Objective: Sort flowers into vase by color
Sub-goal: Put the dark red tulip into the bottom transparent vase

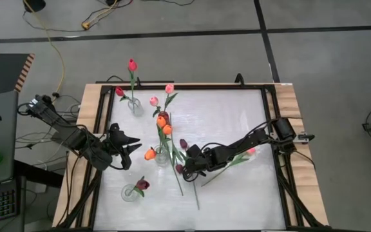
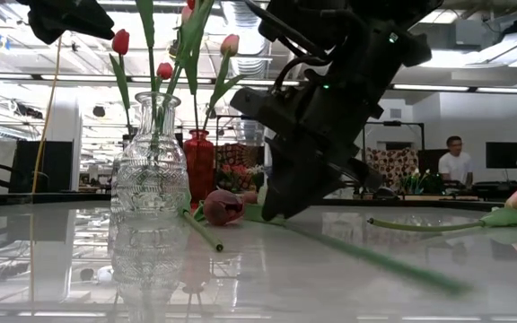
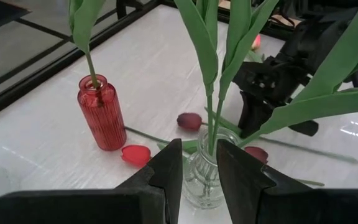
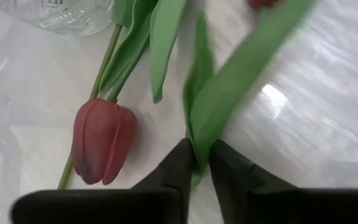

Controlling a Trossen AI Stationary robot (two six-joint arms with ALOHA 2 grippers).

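Several tulips stand in vases: red ones in a clear vase [image 1: 134,105], orange ones in a clear vase [image 1: 162,153], a maroon one in a clear vase [image 1: 133,191]. Loose tulips lie flat on the white table, among them two maroon heads [image 1: 183,143] [image 1: 179,169] and a pink head [image 1: 253,151]. My right gripper [image 1: 188,166] is down at the table beside the nearer maroon head [image 4: 101,149], shut on a green leaf. My left gripper [image 1: 131,145] hangs open above the table's left part, with nothing between its fingers [image 3: 166,174]. My right gripper pinches a green tulip leaf [image 4: 199,144] between its two fingertips. It comes slanting down from the table's right side. The leaf runs away from the fingers along the table top. Whether the thin stem is also between the fingers, the leaf hides.
The orange tulips' clear vase [image 2: 151,170] stands just to the left of my right gripper [image 2: 281,211]. Long green stems [image 1: 195,193] lie across the middle toward the near edge. A black frame [image 1: 272,129] runs round the table. A person sits far off in the room [image 2: 456,161].
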